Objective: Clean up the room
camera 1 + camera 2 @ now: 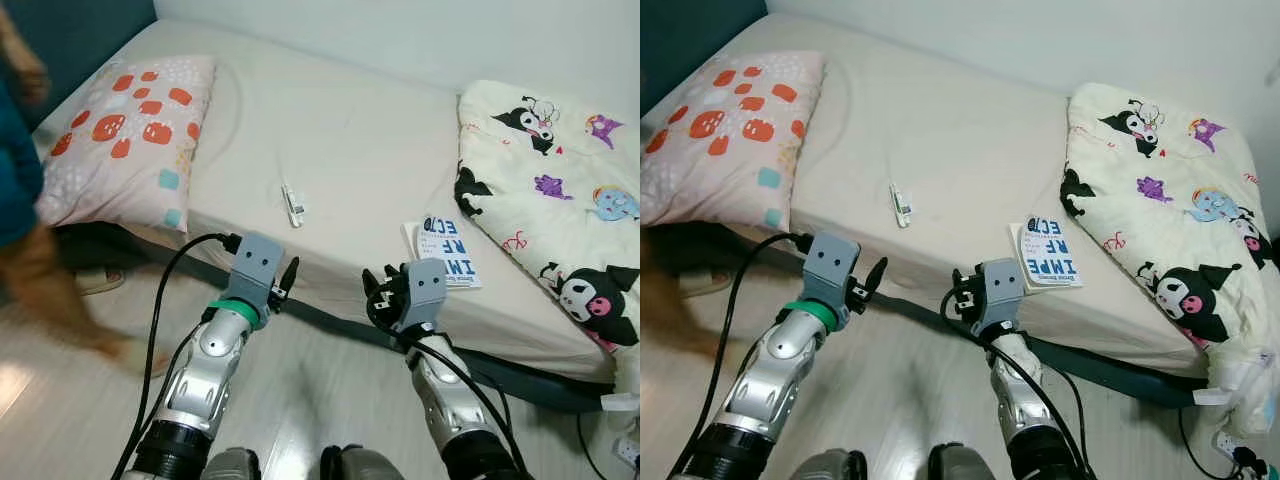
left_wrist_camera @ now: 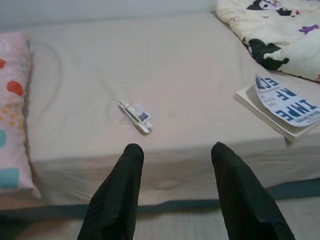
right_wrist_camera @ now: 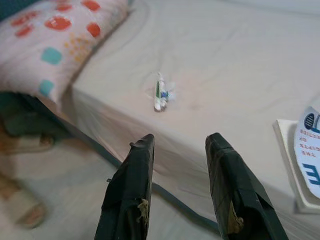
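Small wrapper (image 1: 292, 205): a thin white packet with green and blue print, lying flat on the bed (image 1: 340, 140), on the bare sheet near the bed's front edge; it is between the pillow and the book, apart from both
Book (image 1: 444, 255): white cover with large blue letters, flat on the bed at its front edge, just beside the quilt and to the right of the small wrapper
Pillow (image 1: 125, 135): pale pink with red and teal spots, at the bed's left end, its lower corner hanging over the bed's front edge
Quilt (image 1: 555, 190): cream with black-and-white cartoon figures, bunched over the bed's right end, reaching down to the bed's front edge
Left tool (image 2: 172, 192): held off the bed's front edge, over the floor, aimed at the small wrapper; its two black fingers (image 2: 117, 197) stand well apart with nothing between them
Right tool (image 3: 180, 187): also off the bed's front edge, just before the book; fingers (image 3: 127, 192) apart and empty, the small wrapper seen beyond the gap
Floor (image 1: 300, 390): pale wood boards in front of the bed
Person (image 1: 30, 200): blurred, standing on the floor by the bed's left end, beside the pillow; a teal garment and a bare leg can be made out
Cables (image 1: 160, 300): black, running along both silver arms
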`<state>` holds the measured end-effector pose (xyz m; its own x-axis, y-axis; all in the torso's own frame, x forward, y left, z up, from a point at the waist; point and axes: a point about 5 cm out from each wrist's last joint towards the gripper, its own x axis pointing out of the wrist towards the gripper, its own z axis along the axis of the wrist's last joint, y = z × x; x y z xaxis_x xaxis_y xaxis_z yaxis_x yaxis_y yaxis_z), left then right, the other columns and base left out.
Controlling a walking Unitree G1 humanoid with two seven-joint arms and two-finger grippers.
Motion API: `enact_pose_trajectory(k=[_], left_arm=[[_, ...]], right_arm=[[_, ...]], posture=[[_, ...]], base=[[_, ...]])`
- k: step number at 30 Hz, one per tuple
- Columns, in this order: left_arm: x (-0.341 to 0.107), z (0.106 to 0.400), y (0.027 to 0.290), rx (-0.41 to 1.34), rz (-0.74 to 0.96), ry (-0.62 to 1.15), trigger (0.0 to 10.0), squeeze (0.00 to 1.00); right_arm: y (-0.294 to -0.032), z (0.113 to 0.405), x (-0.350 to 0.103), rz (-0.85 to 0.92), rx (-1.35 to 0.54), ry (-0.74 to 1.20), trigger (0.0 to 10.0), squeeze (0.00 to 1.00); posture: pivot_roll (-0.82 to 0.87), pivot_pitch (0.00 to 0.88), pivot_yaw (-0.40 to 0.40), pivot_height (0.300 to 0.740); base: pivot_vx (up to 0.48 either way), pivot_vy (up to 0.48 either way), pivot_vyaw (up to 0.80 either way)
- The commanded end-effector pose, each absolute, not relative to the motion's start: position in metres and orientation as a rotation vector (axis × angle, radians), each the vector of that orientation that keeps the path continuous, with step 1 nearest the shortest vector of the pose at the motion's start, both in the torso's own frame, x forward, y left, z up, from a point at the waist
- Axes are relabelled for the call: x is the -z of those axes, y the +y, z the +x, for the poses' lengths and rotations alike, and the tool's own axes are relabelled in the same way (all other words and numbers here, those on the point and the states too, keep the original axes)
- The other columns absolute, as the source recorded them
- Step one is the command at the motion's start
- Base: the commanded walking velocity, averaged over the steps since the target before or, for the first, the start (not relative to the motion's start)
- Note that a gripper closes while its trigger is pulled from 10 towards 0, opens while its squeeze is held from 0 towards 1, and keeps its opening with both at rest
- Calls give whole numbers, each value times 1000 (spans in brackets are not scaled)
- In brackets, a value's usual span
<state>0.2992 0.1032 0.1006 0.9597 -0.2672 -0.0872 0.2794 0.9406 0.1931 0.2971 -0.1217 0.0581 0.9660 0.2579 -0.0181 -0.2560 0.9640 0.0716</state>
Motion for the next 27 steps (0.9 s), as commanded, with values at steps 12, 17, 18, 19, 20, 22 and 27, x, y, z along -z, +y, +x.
enact_pose_trajectory(k=[12,17,18,19,20,22,27], left_arm=[[-102,305,92,305,228,38,10000,0],[-102,305,92,305,228,38,10000,0],[-102,305,92,305,228,38,10000,0],[-102,304,92,305,228,37,10000,0],[-102,304,92,305,228,37,10000,0],[-102,304,92,303,226,36,10000,0],[-102,305,94,295,222,32,10000,0]], right_arm=[[-129,295,-53,55,-235,48,10000,0],[-129,295,-53,55,-235,48,10000,0],[-129,295,-53,55,-235,48,10000,0],[-129,295,-53,55,-235,48,10000,0],[-129,295,-53,55,-235,48,10000,0],[-128,295,-51,49,-240,55,10000,0],[-128,295,-50,46,-243,58,10000,0]], posture=[[-21,8,-18,740],[-21,8,-18,740],[-21,8,-18,740],[-21,8,-18,740],[-21,8,-18,740],[-19,10,-22,740],[-17,10,-24,740]], base=[[463,0,-64],[472,0,0],[472,0,0],[472,0,0],[472,0,0],[471,0,0],[337,0,0]])
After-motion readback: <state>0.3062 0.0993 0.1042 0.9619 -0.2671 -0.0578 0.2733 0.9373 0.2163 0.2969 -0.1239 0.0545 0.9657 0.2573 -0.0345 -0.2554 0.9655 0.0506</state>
